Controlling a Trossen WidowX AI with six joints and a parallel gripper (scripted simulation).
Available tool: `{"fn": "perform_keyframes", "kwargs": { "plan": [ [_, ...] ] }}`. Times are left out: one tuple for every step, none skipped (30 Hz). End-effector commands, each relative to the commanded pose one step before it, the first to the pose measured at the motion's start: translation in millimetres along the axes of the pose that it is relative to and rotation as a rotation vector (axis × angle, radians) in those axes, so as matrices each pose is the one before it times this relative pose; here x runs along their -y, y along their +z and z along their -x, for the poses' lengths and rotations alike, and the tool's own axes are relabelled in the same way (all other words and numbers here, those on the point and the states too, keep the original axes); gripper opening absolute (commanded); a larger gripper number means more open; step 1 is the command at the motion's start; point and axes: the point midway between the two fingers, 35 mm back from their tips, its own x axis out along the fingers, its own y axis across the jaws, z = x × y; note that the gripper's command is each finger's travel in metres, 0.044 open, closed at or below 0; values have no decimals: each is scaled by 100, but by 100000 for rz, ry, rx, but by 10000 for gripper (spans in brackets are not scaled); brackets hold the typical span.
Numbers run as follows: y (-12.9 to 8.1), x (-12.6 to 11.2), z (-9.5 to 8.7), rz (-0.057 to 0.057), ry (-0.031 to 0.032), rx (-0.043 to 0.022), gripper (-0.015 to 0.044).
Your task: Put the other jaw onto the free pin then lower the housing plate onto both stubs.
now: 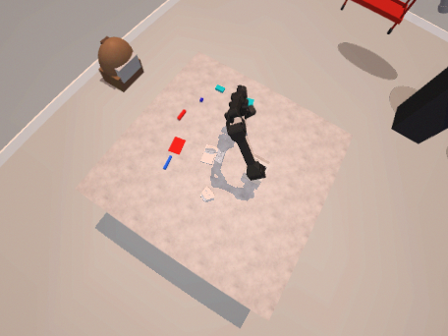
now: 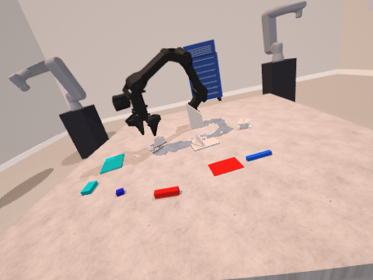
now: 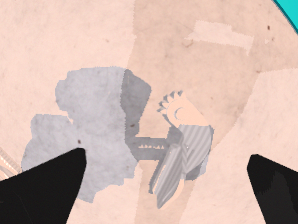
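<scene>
The loose jaw (image 2: 158, 144) (image 3: 196, 142) is pale, with a toothed round end and a long ribbed finger part; it lies on the table. My gripper (image 2: 148, 134) (image 3: 172, 161) is open wide and empty, above the loose jaw, which appears between the fingertips in the wrist view. The pale base (image 1: 208, 158) (image 2: 210, 144) stands beside it with a raised part on top, probably the mounted jaw; the pins are too small to tell. Another small pale piece (image 1: 207, 195) (image 2: 246, 124), perhaps the housing plate, lies farther off. In the top view the arm hides the loose jaw.
A pale panel (image 2: 195, 116) stands upright near the arm's foot. A teal plate (image 1: 251, 101) (image 2: 112, 164), teal block (image 1: 220, 88) (image 2: 89, 187), dark blue cube (image 1: 201, 99) (image 2: 119, 191), red bar (image 1: 182, 115) (image 2: 167, 192), red sheet (image 1: 177, 145) (image 2: 226, 166) and blue bar (image 1: 167, 162) (image 2: 258, 155) lie around.
</scene>
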Motion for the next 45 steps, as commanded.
{"fn": "perform_keyframes", "kwargs": {
  "plan": [
    [1, 0, 1, 3, -4, 3, 440],
    [0, 0, 0, 0, 0, 0, 440],
    [0, 0, 0, 0, 0, 0, 440],
    [0, 0, 0, 0, 0, 0, 440],
    [0, 0, 0, 0, 0, 0, 440],
    [0, 0, 0, 0, 0, 0, 440],
    [0, 0, 0, 0, 0, 0, 440],
    [0, 0, 0, 0, 0, 0, 440],
    [0, 0, 0, 0, 0, 0, 440],
    [0, 0, 0, 0, 0, 0, 440],
    [0, 0, 0, 0, 0, 0, 440],
    [0, 0, 0, 0, 0, 0, 414],
    [0, 0, 0, 0, 0, 0, 387],
    [0, 0, 0, 0, 0, 0, 361],
    [0, 0, 0, 0, 0, 0, 335],
    [0, 0, 0, 0, 0, 0, 309],
    [0, 0, 0, 0, 0, 0, 283],
    [0, 0, 0, 0, 0, 0, 256],
    [0, 0, 0, 0, 0, 0, 230],
    [0, 0, 0, 0, 0, 0, 204],
    [0, 0, 0, 0, 0, 0, 177],
    [0, 0, 0, 0, 0, 0, 151],
    [0, 0, 0, 0, 0, 0, 125],
    [0, 0, 0, 0, 0, 0, 99],
    [0, 0, 0, 0, 0, 0, 72],
    [0, 0, 0, 0, 0, 0, 46],
    [0, 0, 0, 0, 0, 0, 20],
    [0, 0, 0, 0, 0, 0, 0],
    [0, 0, 0, 0, 0, 0, 0],
    [0, 0, 0, 0, 0, 0, 0],
    [0, 0, 0, 0, 0, 0, 0],
    [0, 0, 0, 0, 0, 0, 0],
    [0, 0, 0, 0, 0, 0, 0],
    [0, 0, 0, 0, 0, 0, 0],
    [0, 0, 0, 0, 0, 0, 0],
    [0, 0, 0, 0, 0, 0, 0],
    [0, 0, 0, 0, 0, 0, 0],
    [0, 0, 0, 0, 0, 0, 0],
    [0, 0, 0, 0, 0, 0, 0],
    [0, 0, 0, 0, 0, 0, 0],
    [0, 0, 0, 0, 0, 0, 0],
    [0, 0, 0, 0, 0, 0, 0],
    [-1, -1, -2, -6, 7, -6, 26],
    [-82, 48, 29, -479, -27, 1, 53],
    [-247, 145, 87, -1437, -79, 1, 79]
  ]
}}
